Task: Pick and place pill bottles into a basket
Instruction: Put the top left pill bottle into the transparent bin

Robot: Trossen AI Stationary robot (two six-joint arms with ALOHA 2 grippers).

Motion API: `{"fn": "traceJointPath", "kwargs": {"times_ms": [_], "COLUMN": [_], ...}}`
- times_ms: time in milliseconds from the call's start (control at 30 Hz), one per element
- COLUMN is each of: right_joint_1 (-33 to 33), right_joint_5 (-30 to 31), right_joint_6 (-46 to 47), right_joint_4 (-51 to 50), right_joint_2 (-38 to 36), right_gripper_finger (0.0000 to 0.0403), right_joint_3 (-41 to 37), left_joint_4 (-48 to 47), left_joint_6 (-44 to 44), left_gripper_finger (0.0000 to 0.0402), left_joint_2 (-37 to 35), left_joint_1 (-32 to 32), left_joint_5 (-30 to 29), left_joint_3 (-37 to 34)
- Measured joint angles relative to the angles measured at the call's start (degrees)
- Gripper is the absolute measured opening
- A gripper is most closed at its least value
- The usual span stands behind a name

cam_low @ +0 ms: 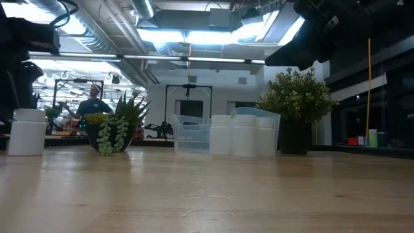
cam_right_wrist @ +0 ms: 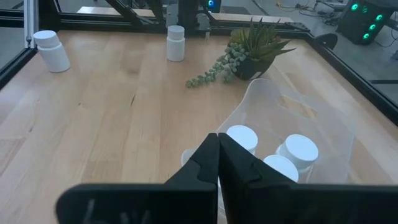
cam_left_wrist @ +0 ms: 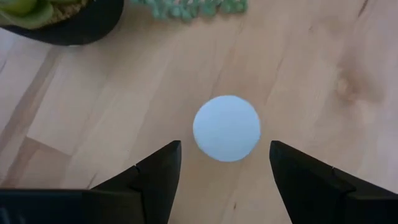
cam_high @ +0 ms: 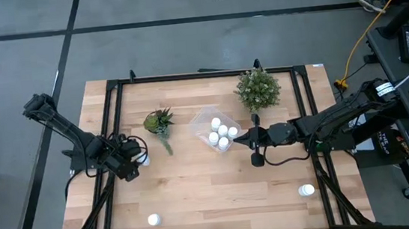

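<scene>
Hovering with my left gripper [cam_left_wrist: 224, 163] spread wide, I look straight down on a pill bottle [cam_left_wrist: 226, 127] whose round white cap sits centred between my fingers [cam_left_wrist: 155, 171], apart from both. It stands upright near the table's left edge, close to the small trailing plant [cam_high: 159, 123]. I judge it light, rigid and smooth, so I would pinch its sides below the cap. My right gripper [cam_right_wrist: 218, 165], pressed together and empty, hangs at the basket [cam_high: 205, 120], which already holds five bottles.
</scene>
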Motion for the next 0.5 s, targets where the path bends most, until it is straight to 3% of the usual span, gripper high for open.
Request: {"fn": "traceJointPath", "kwargs": {"times_ms": [500], "right_joint_1": [0.00], "right_joint_5": [0.00], "right_joint_6": [0.06], "right_joint_4": [0.06], "right_joint_2": [0.00], "right_gripper_finger": [0.0004], "right_joint_3": [0.00], "left_joint_4": [5.14], "left_joint_6": [3.33], "left_gripper_finger": [0.0237], "left_joint_2": [8.45], "left_joint_1": [0.10], "left_joint_5": [-0.97], "left_joint_3": [-0.01]}}
